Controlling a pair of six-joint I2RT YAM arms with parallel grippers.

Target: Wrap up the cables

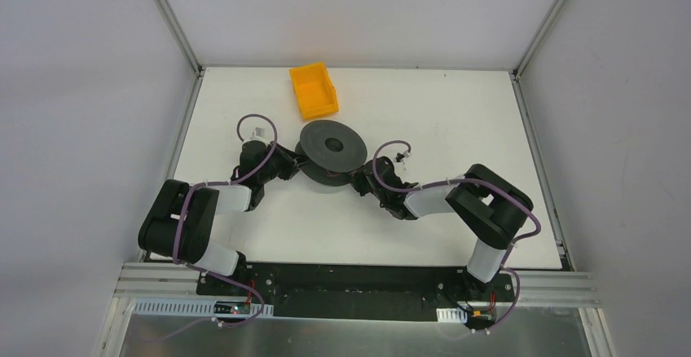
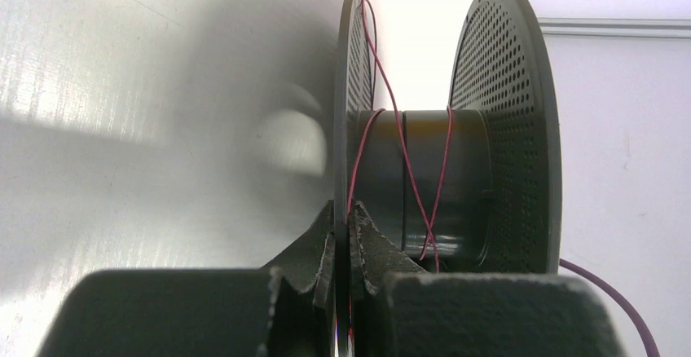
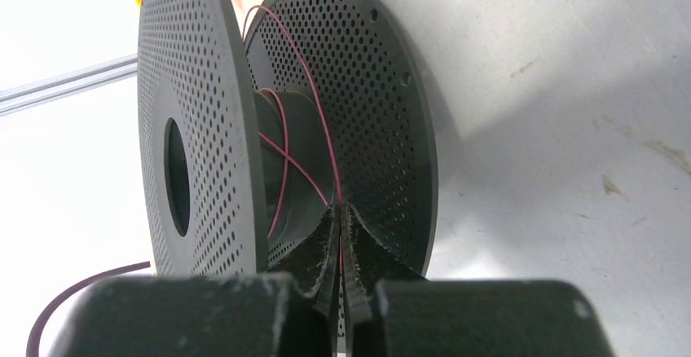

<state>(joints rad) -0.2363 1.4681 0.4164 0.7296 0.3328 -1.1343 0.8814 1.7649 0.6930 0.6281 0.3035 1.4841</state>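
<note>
1. Starting at the left, the left arm (image 1: 191, 218) bends in from the near-left corner of the white table (image 1: 473, 112). A purple cable (image 1: 257, 121) loops above its wrist. The grey enclosure wall (image 1: 81, 88) stands just past the table's left edge, so there is little room on that side.
2. The left gripper (image 2: 342, 247) is clenched on the rim of the spool's lower flange, the one next to the tabletop. The thin flange edge runs straight down between its fingers (image 2: 314, 251).
3. The black perforated spool (image 1: 330, 147) sits mid-table between the two grippers. Whether it rests on the table cannot be told. Its hub carries a few loose, crossing turns of the cables (image 2: 407, 169), a hair-thin reddish wire. One strand climbs up over the rim of the lower flange.
4. An orange bin (image 1: 314, 90) stands just behind the spool near the far edge, blocking that side. The two do not touch.
5. The right gripper (image 3: 341, 243) is pinched tight on a strand of the cables. The strand runs from the hub down into the slit between its fingertips, in front of the lower flange.
6. The right arm (image 1: 489, 210) folds back toward the near-right corner. Open tabletop lies to the right of the spool and in front of it, between the arms, and the right wall (image 1: 619, 88) bounds it.
</note>
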